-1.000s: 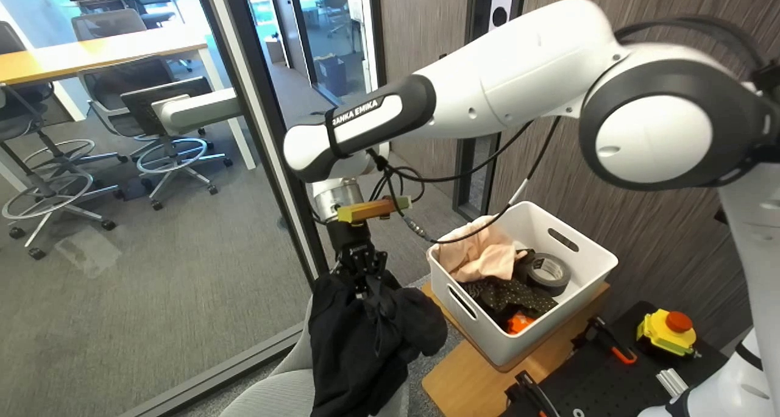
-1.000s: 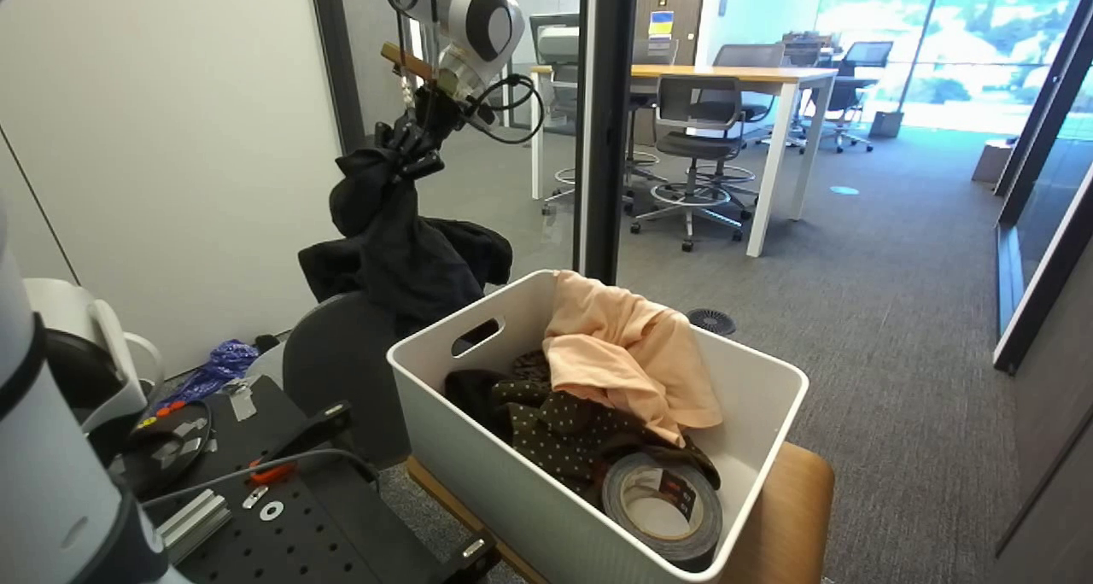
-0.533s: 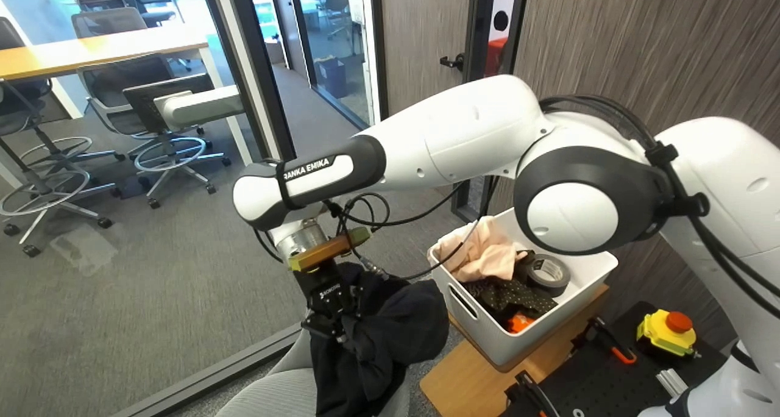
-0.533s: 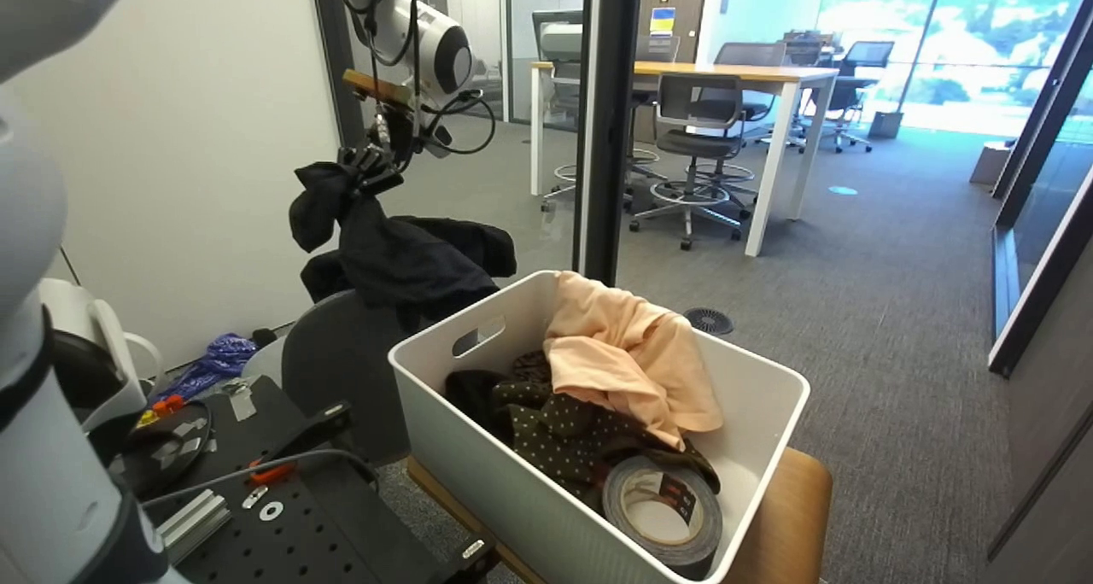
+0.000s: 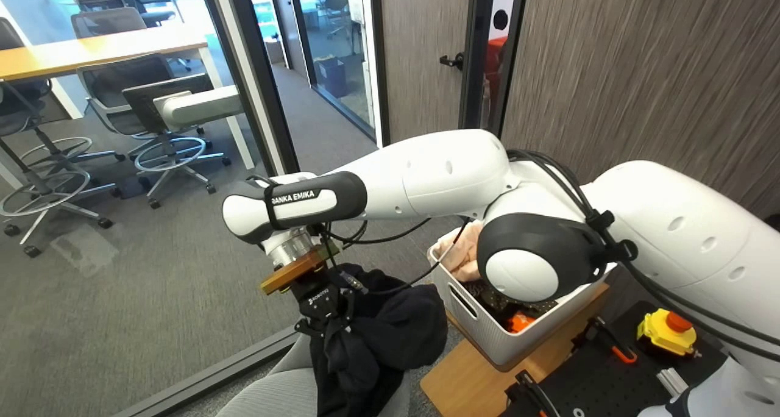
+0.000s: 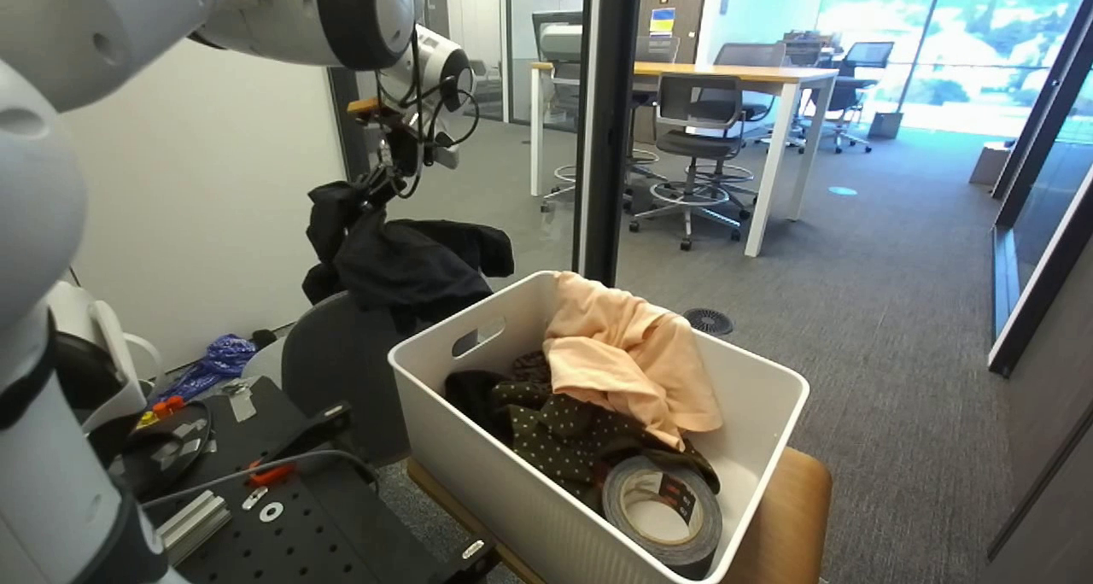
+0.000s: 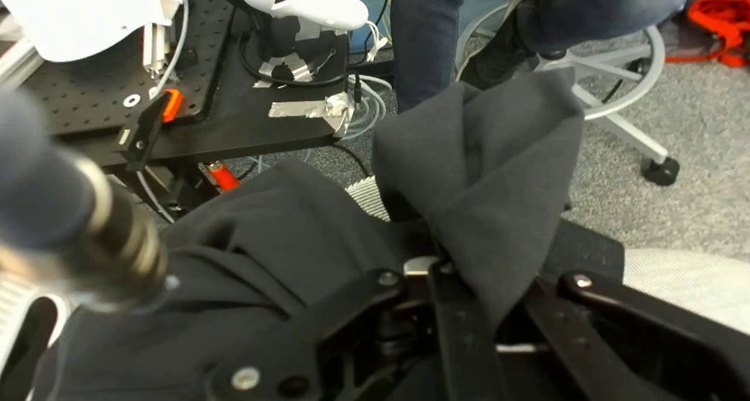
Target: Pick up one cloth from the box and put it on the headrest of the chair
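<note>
Arm (image 5: 436, 176) extended over chair (image 5: 271, 395), wrist (image 5: 289, 246) angled down, jaws drawn together, pinching black cloth (image 5: 399, 328).

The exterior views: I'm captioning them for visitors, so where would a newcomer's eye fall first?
Probably on the white robot arm, large in both exterior views, its end effector at the black cloth over the chair. Next, likely the peach cloth, bright in the white box.

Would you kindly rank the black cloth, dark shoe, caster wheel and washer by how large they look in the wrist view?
1. Black cloth, also nearest the camera
2. Dark shoe
3. Caster wheel
4. Washer
These are apparent sizes only.
</note>
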`<state>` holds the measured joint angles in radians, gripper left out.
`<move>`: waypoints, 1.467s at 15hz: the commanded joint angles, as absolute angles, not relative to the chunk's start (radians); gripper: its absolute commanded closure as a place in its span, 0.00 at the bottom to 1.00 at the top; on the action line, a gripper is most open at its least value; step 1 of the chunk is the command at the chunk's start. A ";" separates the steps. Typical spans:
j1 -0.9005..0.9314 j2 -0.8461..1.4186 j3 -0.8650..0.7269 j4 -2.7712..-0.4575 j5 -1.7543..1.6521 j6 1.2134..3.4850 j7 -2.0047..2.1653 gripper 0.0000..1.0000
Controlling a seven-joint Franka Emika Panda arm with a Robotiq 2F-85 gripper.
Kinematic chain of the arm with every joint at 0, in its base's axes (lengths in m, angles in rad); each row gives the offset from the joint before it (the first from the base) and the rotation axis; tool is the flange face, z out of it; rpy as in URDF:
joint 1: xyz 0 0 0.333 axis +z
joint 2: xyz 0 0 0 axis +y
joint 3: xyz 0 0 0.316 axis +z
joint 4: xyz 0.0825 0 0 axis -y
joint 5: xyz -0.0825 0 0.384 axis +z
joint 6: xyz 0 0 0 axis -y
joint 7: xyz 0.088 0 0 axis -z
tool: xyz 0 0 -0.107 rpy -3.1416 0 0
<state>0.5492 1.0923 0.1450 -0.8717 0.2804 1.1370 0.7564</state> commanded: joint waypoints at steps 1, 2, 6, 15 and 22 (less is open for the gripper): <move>0.544 1.212 0.113 -0.636 0.292 1.017 0.934 0.98; 0.542 1.231 0.108 -0.604 0.294 1.001 0.966 0.98; 0.530 1.264 0.112 -0.547 0.303 0.963 1.058 0.98; 0.521 1.260 0.143 -0.542 0.283 0.900 1.085 0.54; 0.515 1.244 0.141 -0.500 0.277 0.806 1.078 0.03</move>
<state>0.5284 1.2302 0.1263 -0.5808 0.2816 0.8904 1.0567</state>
